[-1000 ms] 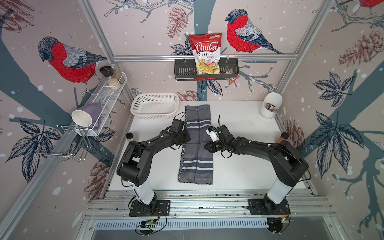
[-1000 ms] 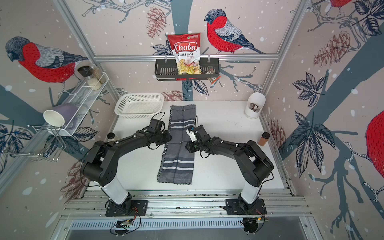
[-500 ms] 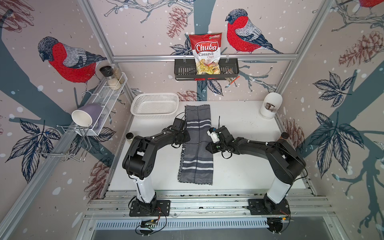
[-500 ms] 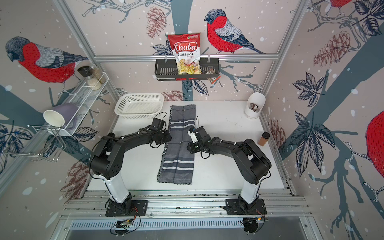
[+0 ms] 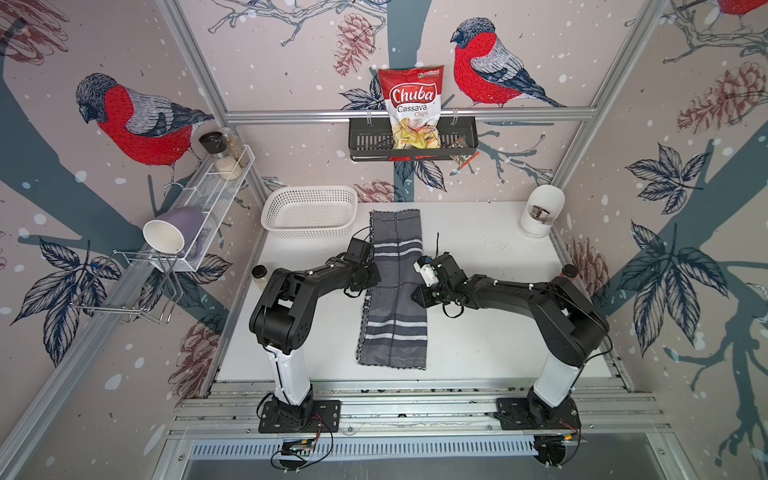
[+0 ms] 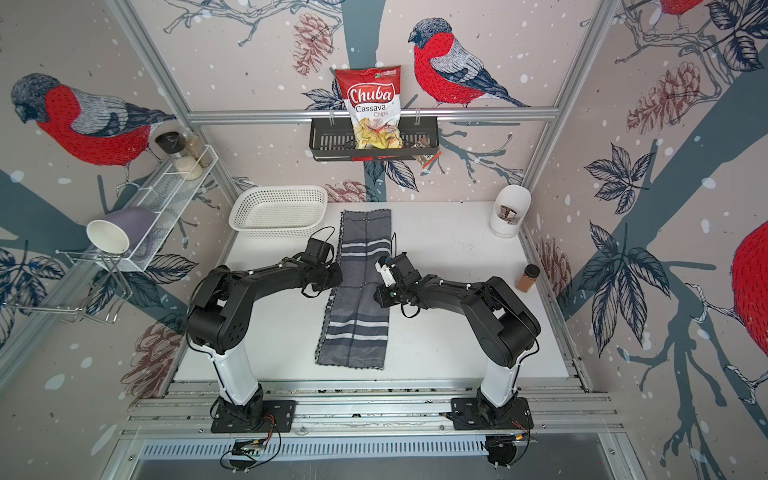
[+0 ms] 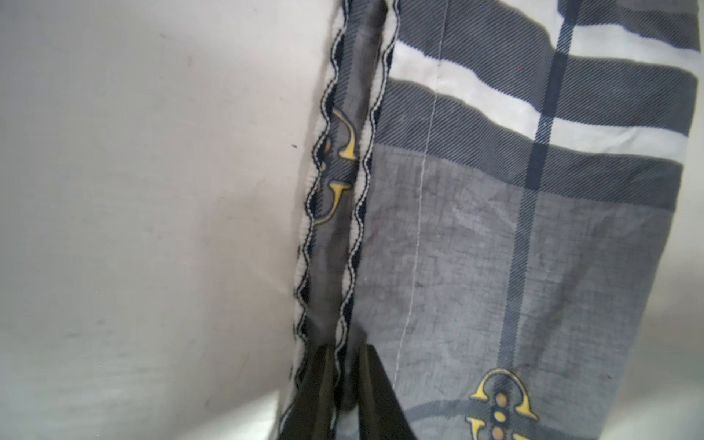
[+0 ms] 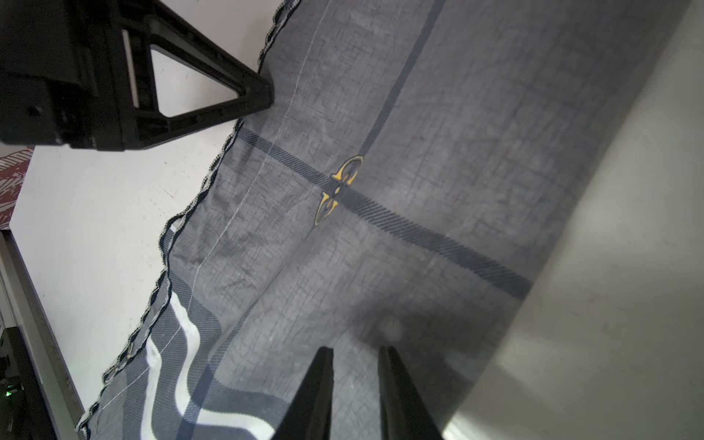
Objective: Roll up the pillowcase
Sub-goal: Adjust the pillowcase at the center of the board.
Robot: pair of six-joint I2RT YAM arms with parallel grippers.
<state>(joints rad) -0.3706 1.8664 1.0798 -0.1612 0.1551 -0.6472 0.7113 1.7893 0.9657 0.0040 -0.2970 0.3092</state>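
While the pillowcase [image 5: 395,320] lies flat and unrolled, a long strip down the middle of the white counter [image 5: 490,340], both arms reach in to its midsection. On its left edge, the left gripper [image 7: 346,358] has its jaws pinching the scalloped hem. At the opposite edge, the right gripper [image 8: 356,354] holds its jaws narrowly apart over grey cloth. They do not grip it.

Pillowcase [image 5: 395,328]: grey cloth, navy-and-white plaid stripes, dark stitched edges. It is folded into a long narrow strip and lies flat and unrolled along the middle of the table [image 5: 478,340].
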